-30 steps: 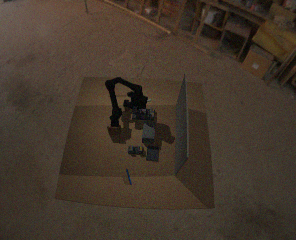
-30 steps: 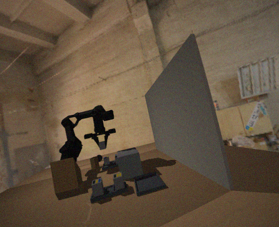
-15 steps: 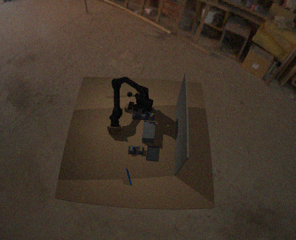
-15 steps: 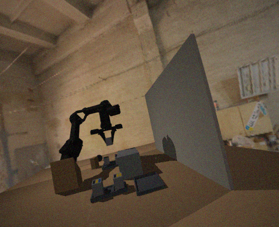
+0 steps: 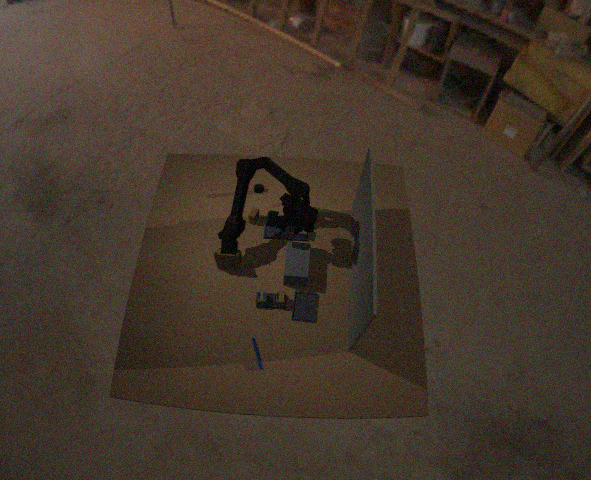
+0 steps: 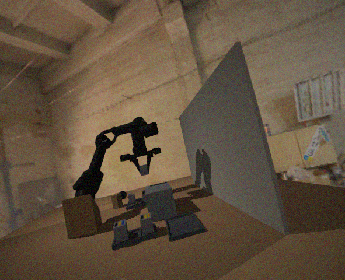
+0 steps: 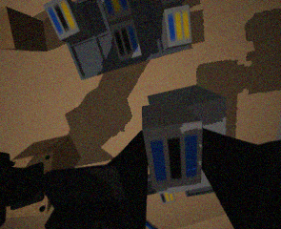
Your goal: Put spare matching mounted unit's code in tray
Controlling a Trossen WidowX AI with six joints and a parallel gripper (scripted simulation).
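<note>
My gripper (image 6: 143, 169) (image 7: 165, 132) is shut on a grey spare with blue, black and blue stripes on top. It holds the spare in the air, near the grey box (image 5: 297, 262) (image 6: 159, 202). The spares' rack (image 7: 89, 57) (image 6: 131, 207) holds several striped units, among them a blue-black-yellow one (image 7: 61, 18) and a blue-yellow-yellow one (image 7: 179, 28). The dark shallow tray (image 5: 305, 307) (image 6: 185, 226) lies in front of the box. Beside it, a low base carries two grey units (image 6: 120, 231) (image 6: 146, 223) with coloured tops. Their backs and any code there cannot be read.
A tall grey panel (image 5: 363, 258) (image 6: 226, 129) stands right of the box and tray. A large brown block (image 5: 228, 262) (image 6: 80, 217) stands by the arm's base. A small brown block (image 6: 116, 201), a round black object (image 5: 258, 188) and a blue stick (image 5: 257, 353) are also there.
</note>
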